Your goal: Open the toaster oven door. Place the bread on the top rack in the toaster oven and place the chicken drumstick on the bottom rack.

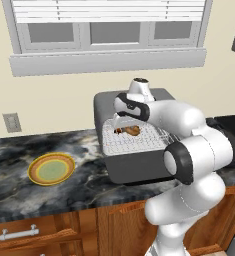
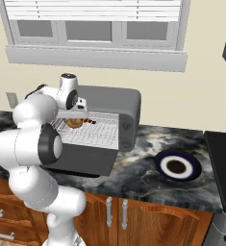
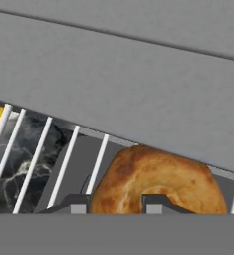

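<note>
The gripper [image 3: 116, 201] is pinched shut on the bread [image 3: 158, 179], which sits low and centre in the hand view, right between the fingertips. Wire bars of the rack [image 3: 63, 164] run beneath it, and the bun already sits on them in front of the toaster oven [image 2: 109, 101].

- The toaster oven [image 1: 101, 102] stood on the bench [image 1: 19, 175], its door [image 1: 136, 167] folded down in front.
- The bread [image 3: 158, 182] lay on a pulled-out rack [image 2: 97, 132] (the chicken drumstick [image 1: 132, 131] beneath that rack).
- One plate [image 1: 51, 169] sat left of the oven, another plate [image 2: 178, 166] right.
</note>
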